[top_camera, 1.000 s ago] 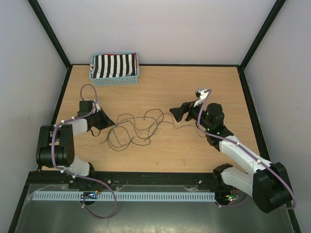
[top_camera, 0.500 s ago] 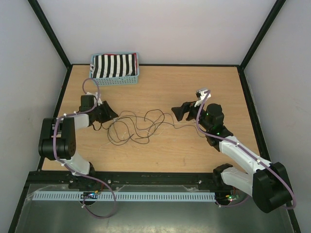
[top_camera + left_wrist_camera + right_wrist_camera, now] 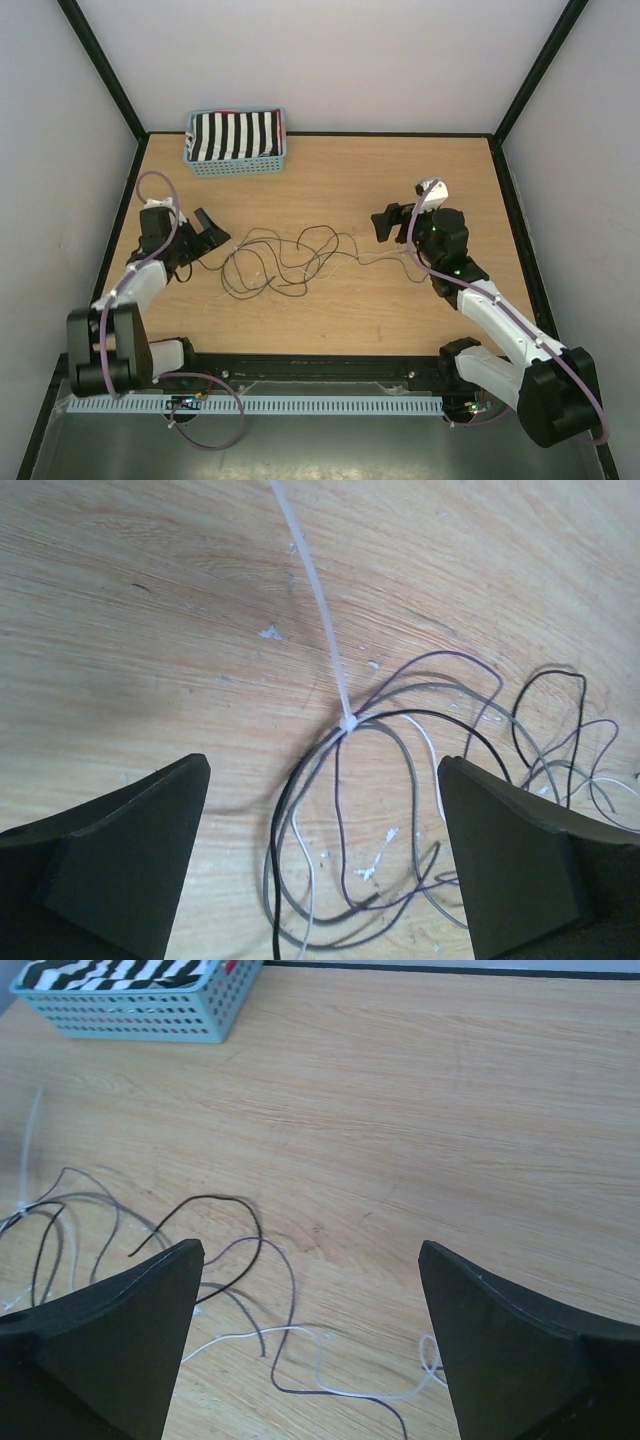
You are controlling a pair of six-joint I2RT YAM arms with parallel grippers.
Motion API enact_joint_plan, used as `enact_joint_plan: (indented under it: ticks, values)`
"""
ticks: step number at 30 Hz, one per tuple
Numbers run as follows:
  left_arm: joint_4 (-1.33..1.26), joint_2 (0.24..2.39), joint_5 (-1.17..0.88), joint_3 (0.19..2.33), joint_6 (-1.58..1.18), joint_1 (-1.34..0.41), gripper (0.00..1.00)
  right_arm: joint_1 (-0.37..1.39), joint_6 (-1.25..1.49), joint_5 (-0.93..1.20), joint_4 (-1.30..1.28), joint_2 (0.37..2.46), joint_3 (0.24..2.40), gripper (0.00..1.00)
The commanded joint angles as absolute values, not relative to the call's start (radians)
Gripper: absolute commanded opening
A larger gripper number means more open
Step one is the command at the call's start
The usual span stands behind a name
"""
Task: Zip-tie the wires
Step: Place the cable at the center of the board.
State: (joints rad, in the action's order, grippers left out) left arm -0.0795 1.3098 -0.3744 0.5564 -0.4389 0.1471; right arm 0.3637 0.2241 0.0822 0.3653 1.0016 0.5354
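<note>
Thin dark and pale wires [image 3: 285,262] lie looped on the table [image 3: 350,180], cinched by a zip tie [image 3: 315,615].

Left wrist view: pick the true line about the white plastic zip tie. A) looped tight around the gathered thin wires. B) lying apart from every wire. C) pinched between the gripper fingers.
A: the white plastic zip tie cinches the thin dark and pale wires at one point, and the open left gripper touches neither.

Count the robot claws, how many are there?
2. The left black two-finger claw is open at the left end of the thin dark tangled wires; the right black two-finger claw is open at their right end.
</note>
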Motion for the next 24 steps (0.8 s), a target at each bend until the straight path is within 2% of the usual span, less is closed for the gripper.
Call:
enact_joint_plan:
  ticks: [1, 7, 12, 17, 24]
  values:
    - [-0.009, 1.119, -0.320, 0.534, -0.444, 0.155, 0.99, 0.321, 0.226, 0.029, 0.335, 0.974, 0.549, 0.99]
    - [-0.019, 0.755, -0.208, 0.485, -0.435, 0.155, 0.99, 0.224, 0.216, -0.063, 0.488, 0.990, 0.426, 0.99]
    - [-0.048, 0.563, -0.132, 0.456, -0.404, 0.155, 0.99, 0.178, 0.178, -0.158, 0.601, 1.050, 0.341, 0.99]
    - [-0.063, 0.496, -0.144, 0.449, -0.401, 0.155, 0.99, 0.154, 0.125, -0.204, 0.798, 1.100, 0.244, 0.99]
    - [-0.096, 0.535, -0.100, 0.405, -0.411, 0.154, 0.99, 0.153, 0.051, -0.222, 1.101, 1.251, 0.143, 0.99]
